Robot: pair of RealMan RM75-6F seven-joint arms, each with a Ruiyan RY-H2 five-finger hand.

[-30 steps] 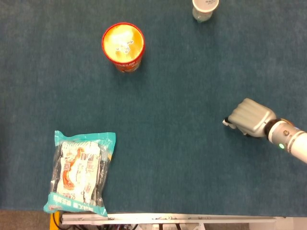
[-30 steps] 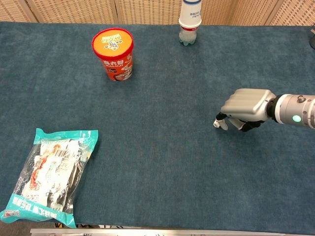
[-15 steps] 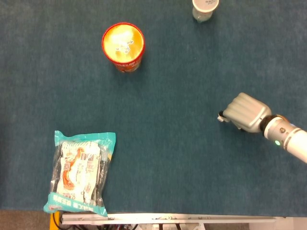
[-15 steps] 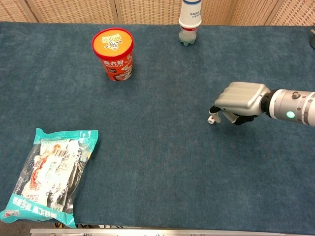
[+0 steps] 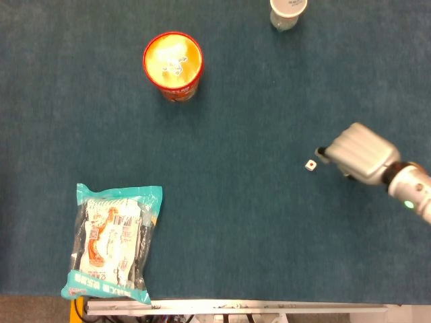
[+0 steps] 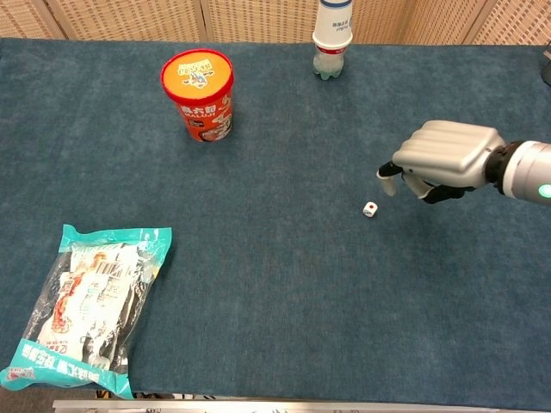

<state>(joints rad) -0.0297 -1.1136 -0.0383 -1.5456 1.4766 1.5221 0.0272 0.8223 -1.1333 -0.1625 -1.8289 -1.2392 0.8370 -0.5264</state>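
The flat teal-edged plastic snack packet [image 6: 88, 307] lies at 7 o'clock on the blue carpeted desk [image 6: 275, 284], nearest the robot and well apart from the work.

The small white die with dark pips [image 6: 369, 209] rests alone on the desk at about 3 o'clock. Nothing touches it.

The right robot hand [image 6: 443, 161] hangs just beyond the die, toward 2 o'clock, raised off the cloth. Its grey back faces up and its fingers [image 6: 389, 180] curl down and inward with nothing visible between them. The left robot hand shows in neither view.

The red round instant-noodle cup with an orange lid [image 6: 198, 93] stands upright at 11 o'clock. The clear plastic bottle with a white label [image 6: 331, 36] stands at 12 o'clock by the far edge.

Hazards, as judged:
- The die is small and light. A fingertip that meets it off centre is likely to flick or roll it across the cloth.
- A descent with the fingers curled may press the die into the pile instead of enclosing it.
- The hand's back hides the fingertips from the head view, so alignment is hard to check.
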